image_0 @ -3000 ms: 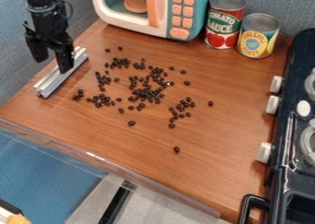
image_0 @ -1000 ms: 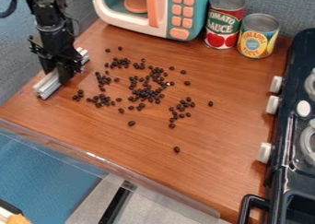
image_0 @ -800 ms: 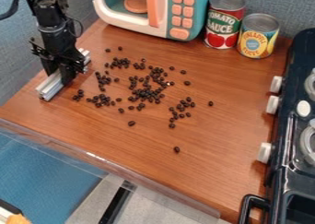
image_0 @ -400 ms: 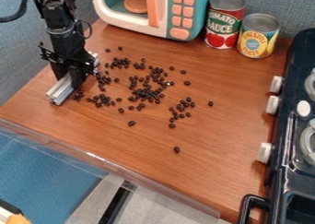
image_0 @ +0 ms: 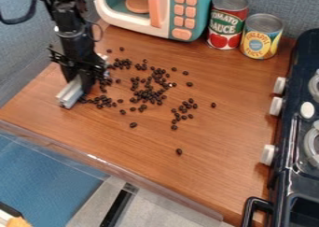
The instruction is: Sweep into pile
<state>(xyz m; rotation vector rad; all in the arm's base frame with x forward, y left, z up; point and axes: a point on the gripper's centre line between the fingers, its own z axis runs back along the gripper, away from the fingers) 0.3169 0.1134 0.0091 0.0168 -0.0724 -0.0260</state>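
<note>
My gripper (image_0: 82, 82) is at the left of the wooden counter, shut on the middle of a silver metal bar (image_0: 70, 94). The bar lies low along the counter, one end towards the front left and the other behind the gripper. Just right of the bar, dark beans (image_0: 148, 94) are scattered over the counter's left and middle, with the nearest ones at or against its side. A lone bean (image_0: 179, 151) lies further forward and another (image_0: 213, 104) off to the right.
A toy microwave (image_0: 118, 17) stands at the back, with a red can (image_0: 226, 23) and a yellow can (image_0: 261, 38) beside it. The dark toy stove (image_0: 285, 177) borders the right side. A clear raised strip (image_0: 112, 169) runs along the counter's front edge.
The gripper came down onto the bar and took hold of it. Both have since moved right and slightly forward, and the leftmost beans now sit at the bar.
</note>
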